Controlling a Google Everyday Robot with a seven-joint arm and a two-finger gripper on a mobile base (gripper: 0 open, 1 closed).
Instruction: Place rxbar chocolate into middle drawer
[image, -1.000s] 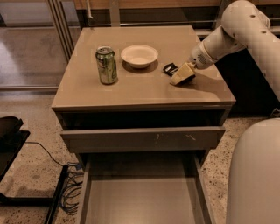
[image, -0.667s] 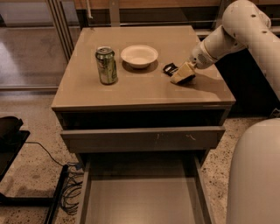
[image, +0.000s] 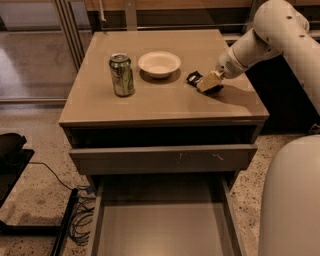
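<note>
The rxbar chocolate (image: 194, 77), a small black-wrapped bar, lies on the cabinet top to the right of the white bowl. My gripper (image: 209, 83) is low over the top, right against the bar's right end, and covers part of it. The white arm reaches in from the upper right. The middle drawer (image: 160, 227) is pulled out at the bottom of the view, a long grey-brown tray with a bare flat floor. It is well below and in front of the gripper.
A green can (image: 121, 74) stands upright on the left of the cabinet top (image: 165, 102). A white bowl (image: 159, 63) sits beside it. A drawer with a scratched front (image: 160, 159) juts out slightly above the open tray. Cables (image: 75, 220) lie on the floor at the left.
</note>
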